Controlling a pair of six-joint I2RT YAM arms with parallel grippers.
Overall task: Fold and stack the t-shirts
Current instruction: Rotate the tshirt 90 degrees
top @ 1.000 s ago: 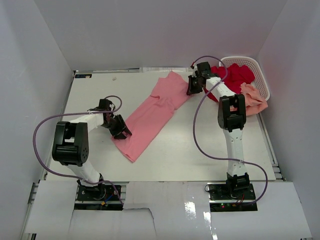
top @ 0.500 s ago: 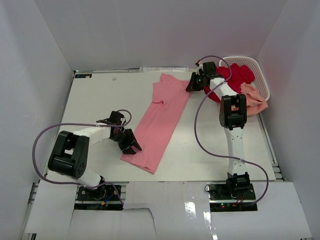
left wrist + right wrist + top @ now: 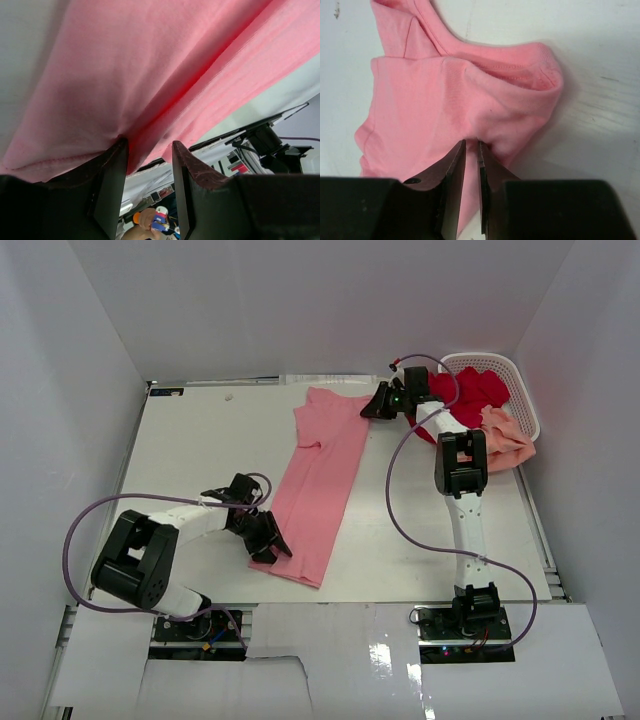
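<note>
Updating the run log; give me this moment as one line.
pink t-shirt stretched on table | left gripper part open, pressing on near end | right gripper at far end

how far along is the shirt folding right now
Done: no finished fold or stack yet. In hand: the pink t-shirt lies stretched into a long strip on the table, the left gripper, part open, pressing on its near end and the right gripper pinching its far end. Left: fold it, then the red t-shirt and peach t-shirt, both at the basket.

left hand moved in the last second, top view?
Yes. The left hand has come toward the near edge of the table and rightward, dragging the hem of the pink t-shirt with it.
</note>
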